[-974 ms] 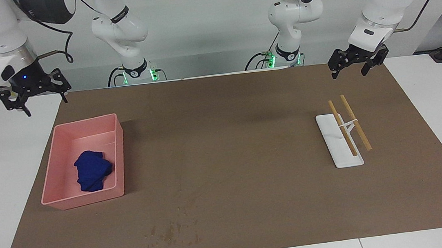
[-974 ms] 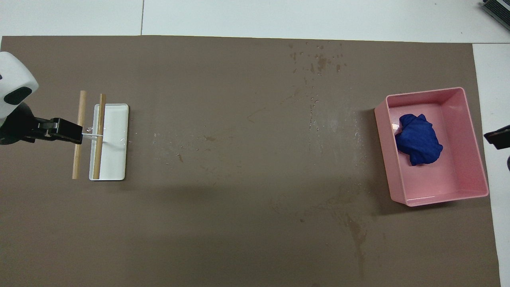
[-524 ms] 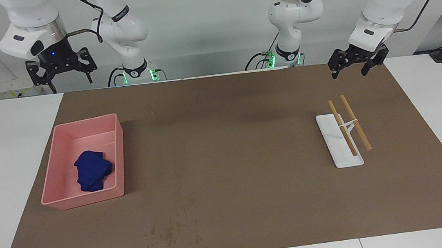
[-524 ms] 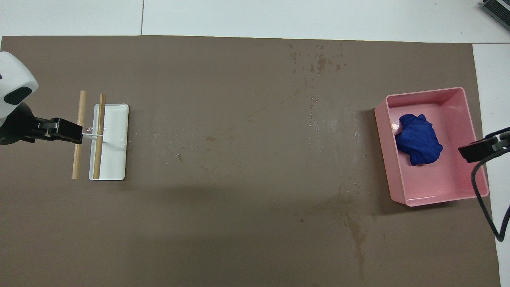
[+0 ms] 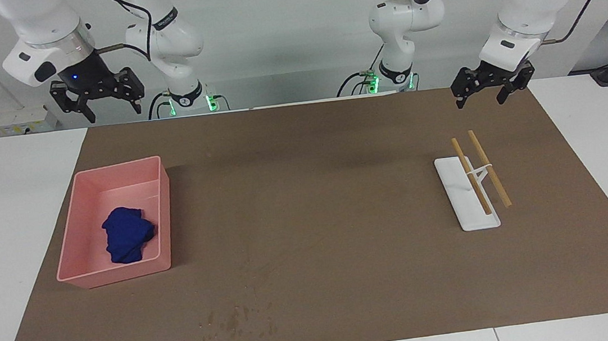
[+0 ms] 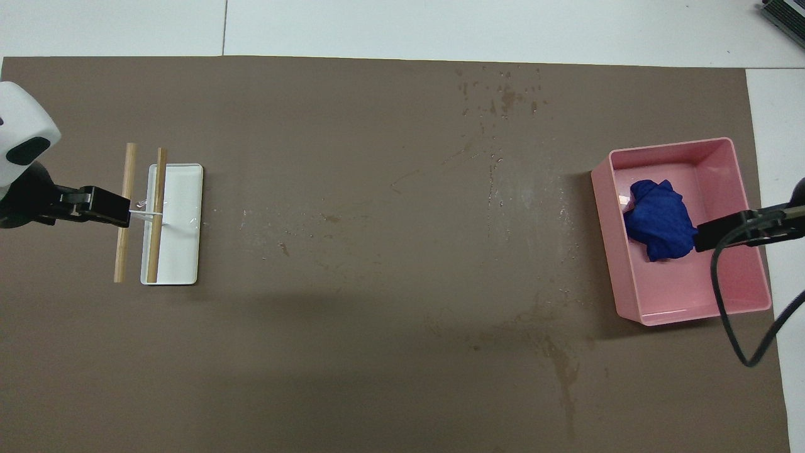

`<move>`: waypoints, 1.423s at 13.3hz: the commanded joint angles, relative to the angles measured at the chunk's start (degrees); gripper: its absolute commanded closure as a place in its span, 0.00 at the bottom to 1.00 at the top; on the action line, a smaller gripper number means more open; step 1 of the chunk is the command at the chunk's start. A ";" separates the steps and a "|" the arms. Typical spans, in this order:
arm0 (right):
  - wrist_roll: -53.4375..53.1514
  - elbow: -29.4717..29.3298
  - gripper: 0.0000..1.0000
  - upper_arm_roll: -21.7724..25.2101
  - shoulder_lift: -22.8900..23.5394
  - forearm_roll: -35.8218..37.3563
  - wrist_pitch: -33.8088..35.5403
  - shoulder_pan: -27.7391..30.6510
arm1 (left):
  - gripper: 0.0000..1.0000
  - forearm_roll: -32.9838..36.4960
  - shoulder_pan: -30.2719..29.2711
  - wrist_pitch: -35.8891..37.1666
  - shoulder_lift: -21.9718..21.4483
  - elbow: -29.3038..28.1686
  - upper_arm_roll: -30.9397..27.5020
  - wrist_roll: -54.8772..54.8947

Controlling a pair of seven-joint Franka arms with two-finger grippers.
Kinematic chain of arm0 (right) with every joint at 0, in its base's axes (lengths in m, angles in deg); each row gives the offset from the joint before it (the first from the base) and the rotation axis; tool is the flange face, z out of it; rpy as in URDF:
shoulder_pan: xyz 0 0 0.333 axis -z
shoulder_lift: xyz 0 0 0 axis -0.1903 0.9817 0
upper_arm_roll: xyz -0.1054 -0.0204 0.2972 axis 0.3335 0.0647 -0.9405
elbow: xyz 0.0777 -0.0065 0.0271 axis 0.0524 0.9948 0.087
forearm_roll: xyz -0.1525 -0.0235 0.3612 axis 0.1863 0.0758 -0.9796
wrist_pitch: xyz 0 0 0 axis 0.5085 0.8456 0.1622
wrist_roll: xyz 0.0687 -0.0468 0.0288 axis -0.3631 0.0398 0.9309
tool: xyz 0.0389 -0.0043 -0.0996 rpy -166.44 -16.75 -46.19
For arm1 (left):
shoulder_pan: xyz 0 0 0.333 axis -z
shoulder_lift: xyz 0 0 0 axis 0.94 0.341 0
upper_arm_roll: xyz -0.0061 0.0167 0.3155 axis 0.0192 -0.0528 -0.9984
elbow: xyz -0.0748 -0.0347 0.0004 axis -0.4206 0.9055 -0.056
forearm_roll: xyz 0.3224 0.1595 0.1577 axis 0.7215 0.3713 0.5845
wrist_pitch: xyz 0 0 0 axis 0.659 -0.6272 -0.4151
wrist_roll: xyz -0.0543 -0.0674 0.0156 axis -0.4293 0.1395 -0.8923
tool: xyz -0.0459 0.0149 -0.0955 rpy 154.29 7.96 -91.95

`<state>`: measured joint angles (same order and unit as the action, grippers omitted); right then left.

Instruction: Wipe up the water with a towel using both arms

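Observation:
A crumpled dark blue towel point(image 5: 128, 234) point(image 6: 659, 219) lies inside a pink bin point(image 5: 160, 208) point(image 6: 692, 311) at the right arm's end of the brown mat. The water point(image 5: 238, 321) point(image 6: 503, 97) is a patch of dark glossy blotches and specks near the mat's edge farthest from the robots. My right gripper point(image 5: 112, 110) point(image 6: 704, 231) hangs open high in the air over the bin, well clear of the towel. At the left arm's end my left gripper point(image 5: 480, 98) point(image 6: 119, 214) waits open and empty above the mat.
A white tray point(image 5: 455, 188) point(image 6: 182, 251) carrying two wooden rods point(image 5: 489, 168) point(image 6: 126, 214) on a small stand sits at the left arm's end. Faint dried stains mark the mat's middle point(image 6: 402, 182). White table borders the mat point(image 5: 16, 223).
The right arm has swung in from off the table's end to above the pink bin, and its gripper has risen. The left arm has stayed still.

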<state>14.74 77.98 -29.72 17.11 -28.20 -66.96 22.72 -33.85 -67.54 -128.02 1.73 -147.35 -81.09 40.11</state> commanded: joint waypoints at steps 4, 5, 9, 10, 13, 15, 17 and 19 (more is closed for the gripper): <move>-1.33 -0.16 0.00 -0.32 -1.46 -1.32 1.36 -1.38 | 0.00 -0.34 -0.23 0.29 -1.14 -1.20 -0.07 0.37; -1.41 -0.08 0.00 -0.32 -1.55 -1.23 1.10 -1.55 | 0.00 -0.34 -0.23 0.38 -1.14 -1.20 -0.07 0.29; -1.15 0.71 0.00 -0.41 -1.73 -1.40 -0.49 -1.82 | 0.00 -0.34 -0.23 0.38 -1.14 -1.20 -0.07 0.29; -1.15 0.72 0.00 -0.32 -1.90 -1.40 -0.31 -1.82 | 0.00 -0.26 -0.23 0.29 -1.23 -1.20 -0.07 0.37; -1.41 0.63 0.00 2.93 -1.65 -0.36 -1.18 -5.76 | 0.00 -0.26 -0.23 0.38 -1.14 -1.20 -0.07 0.29; -1.24 -0.07 0.00 3.72 0.37 0.61 -1.36 -5.78 | 0.00 -0.26 -0.23 0.29 -1.14 -1.20 -0.07 0.29; -1.15 -6.97 0.00 9.14 5.10 1.93 0.47 -9.87 | 0.00 -0.26 -0.23 0.38 -1.23 -1.20 -0.07 0.29; -1.15 -11.58 0.00 16.71 8.11 1.67 2.33 -17.00 | 0.00 -0.34 -0.23 0.38 -1.23 -1.20 -0.07 0.29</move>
<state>13.75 73.38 -18.32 20.68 -27.18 -67.12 11.38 -33.85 -67.54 -128.01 1.73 -147.35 -81.09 40.11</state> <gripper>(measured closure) 0.000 0.000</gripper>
